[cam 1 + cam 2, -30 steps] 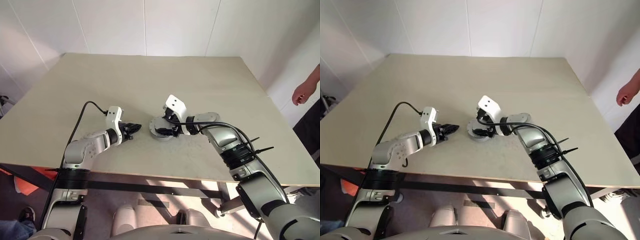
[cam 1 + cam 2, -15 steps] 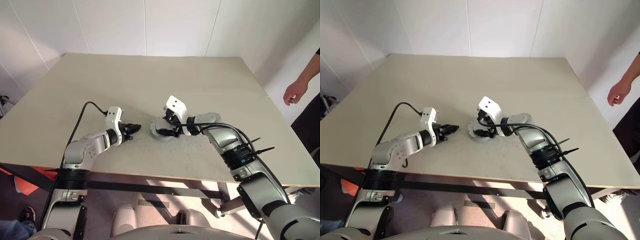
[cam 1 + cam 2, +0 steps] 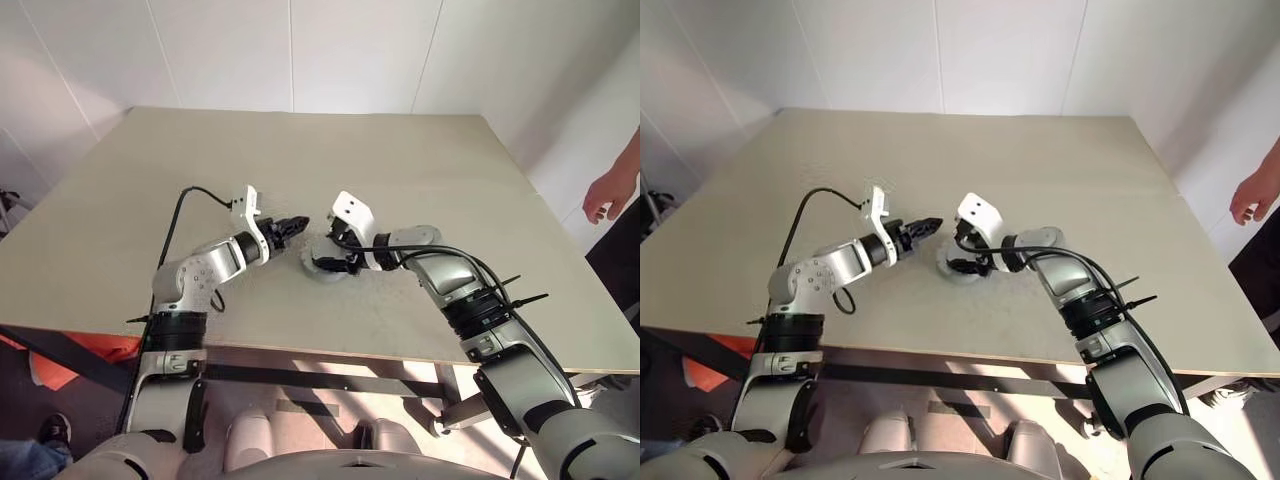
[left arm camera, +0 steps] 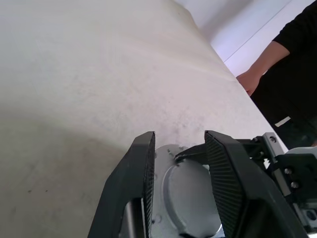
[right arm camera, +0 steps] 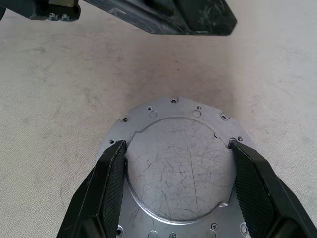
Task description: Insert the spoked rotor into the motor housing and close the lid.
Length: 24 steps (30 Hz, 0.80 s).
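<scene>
The motor housing (image 3: 314, 263) is a squat round silver puck on the table's middle. Its upward face (image 5: 178, 168) is flat and scratched, with small screw holes around a raised round centre. My right gripper (image 3: 336, 262) reaches in from the right. Its fingers (image 5: 113, 183) press on both sides of that raised centre, so it is shut on the housing. My left gripper (image 3: 294, 222) hangs above the table just left of the housing and points at it. Its fingers (image 4: 143, 163) stand apart with nothing between them. The housing (image 4: 190, 198) lies just beyond them. The spoked rotor and the lid are out of view.
A person's hand (image 3: 605, 195) hangs past the right edge of the tan table (image 3: 300, 150). A black cable (image 3: 190, 200) loops over my right forearm. The table's front edge (image 3: 300, 350) runs close to my arms.
My left arm rose off the table and swung right, bringing its gripper close to the housing. The right gripper kept still on the housing. The person's hand shifted beside the table.
</scene>
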Each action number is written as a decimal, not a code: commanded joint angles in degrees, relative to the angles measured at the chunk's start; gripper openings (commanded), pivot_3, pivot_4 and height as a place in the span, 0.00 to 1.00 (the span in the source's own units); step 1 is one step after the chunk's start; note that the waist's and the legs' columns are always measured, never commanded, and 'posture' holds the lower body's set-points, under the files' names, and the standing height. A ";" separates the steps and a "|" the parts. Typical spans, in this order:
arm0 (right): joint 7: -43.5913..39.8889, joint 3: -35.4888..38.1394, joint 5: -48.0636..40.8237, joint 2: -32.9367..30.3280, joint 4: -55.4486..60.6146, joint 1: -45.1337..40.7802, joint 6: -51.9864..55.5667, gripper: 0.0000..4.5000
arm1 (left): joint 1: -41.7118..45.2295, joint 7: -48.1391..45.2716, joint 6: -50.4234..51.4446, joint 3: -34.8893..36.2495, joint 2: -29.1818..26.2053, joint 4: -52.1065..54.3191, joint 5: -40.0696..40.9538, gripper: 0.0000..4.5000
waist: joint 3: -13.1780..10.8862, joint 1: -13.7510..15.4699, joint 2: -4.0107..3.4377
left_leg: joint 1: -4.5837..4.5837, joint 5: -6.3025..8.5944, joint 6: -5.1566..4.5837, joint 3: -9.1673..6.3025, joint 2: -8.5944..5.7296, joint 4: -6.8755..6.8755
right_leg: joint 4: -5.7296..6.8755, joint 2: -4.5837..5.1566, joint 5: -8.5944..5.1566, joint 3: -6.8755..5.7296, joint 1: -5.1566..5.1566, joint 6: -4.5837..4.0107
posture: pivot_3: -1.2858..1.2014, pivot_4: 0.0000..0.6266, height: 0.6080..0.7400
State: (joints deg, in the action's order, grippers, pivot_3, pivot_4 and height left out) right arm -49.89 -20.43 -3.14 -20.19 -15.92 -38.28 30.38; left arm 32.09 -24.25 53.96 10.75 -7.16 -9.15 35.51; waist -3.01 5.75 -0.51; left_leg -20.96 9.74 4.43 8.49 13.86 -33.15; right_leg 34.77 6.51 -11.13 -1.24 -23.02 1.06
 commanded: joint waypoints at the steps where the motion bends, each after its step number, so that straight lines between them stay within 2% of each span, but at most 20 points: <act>1: 0.91 -0.95 2.50 -1.30 -1.81 1.23 1.21 0.70 | 0.55 -1.25 1.76 -0.51 0.41 -0.57 1.62 0.10 | 0.00 -0.01 0.00 | -0.01 0.00 0.00 0.00 0.01 0.01 | -0.01 0.00 0.00 -0.01 -0.01 0.00 | 0.52 0.00 1.00; 2: 1.01 -0.92 2.48 -1.28 -1.63 1.32 1.28 0.70 | 0.46 -1.43 2.39 -0.56 0.51 -0.54 1.91 0.01 | 0.00 -0.01 0.00 | -0.01 0.00 0.00 0.00 0.01 0.01 | -0.01 0.00 0.00 -0.02 -0.01 0.00 | 0.52 0.00 1.00; 3: 1.14 -0.86 2.46 -1.25 -1.48 1.42 1.36 0.70 | 0.22 -1.55 3.16 -0.55 0.62 -0.51 2.24 0.00 | 0.00 0.00 0.00 | -0.01 0.00 0.00 0.00 0.00 0.01 | -0.01 0.00 0.00 -0.01 -0.01 0.00 | 0.52 0.00 1.00; 10: 1.80 -0.57 2.13 -1.08 -1.04 1.62 1.71 0.70 | -1.50 -0.99 7.38 -2.78 -0.11 -2.27 0.99 0.00 | 0.00 0.04 0.01 | 0.01 0.00 0.00 0.00 0.00 0.01 | 0.00 0.01 0.00 -0.01 0.00 0.01 | 0.52 0.00 1.00; 16: 2.25 -0.30 2.14 -0.82 -2.02 0.95 1.41 0.70 | -1.03 2.22 7.12 -3.16 -0.57 -6.37 -2.05 0.00 | 0.12 0.08 -0.04 | 0.21 0.00 0.00 0.00 -0.02 0.01 | -0.01 0.03 -0.02 -0.01 0.24 0.02 | 0.52 0.00 1.00; 18: 2.47 -0.17 2.05 -0.76 -2.14 0.76 1.46 0.70 | -1.13 2.24 6.95 -3.23 -0.64 -6.38 -2.04 0.00 | 0.13 0.08 -0.03 | 0.39 0.00 0.00 0.00 -0.06 0.02 | -0.04 0.05 -0.23 0.00 0.41 0.38 | 0.52 0.00 1.00; 23: 2.52 0.01 1.76 -0.70 -2.32 0.52 1.68 0.70 | -1.33 2.34 7.03 -3.08 -0.56 -6.03 -1.80 0.00 | 0.14 0.08 -0.02 | 0.46 0.00 0.00 -0.01 -0.07 0.06 | -0.08 0.04 -0.28 0.02 0.48 0.46 | 0.52 0.00 1.00; 24: 2.47 0.33 1.46 -0.68 -2.19 0.36 1.94 0.78 | -1.39 2.35 7.11 -3.08 -0.54 -5.89 -1.76 0.00 | 0.14 0.08 -0.02 | 0.46 0.00 0.00 -0.01 -0.07 0.06 | -0.08 0.04 -0.28 0.02 0.48 0.46 | 0.52 0.00 1.00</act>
State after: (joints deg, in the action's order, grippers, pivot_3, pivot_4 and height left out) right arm -47.93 -20.43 -3.14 -19.81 -16.36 -37.95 30.61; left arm 31.70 -23.91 60.28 8.26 -6.91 -13.53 35.91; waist -2.86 5.83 -0.53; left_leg -20.49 9.74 4.43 8.48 13.79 -33.08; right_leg 34.70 6.55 -11.41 -1.22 -22.54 1.52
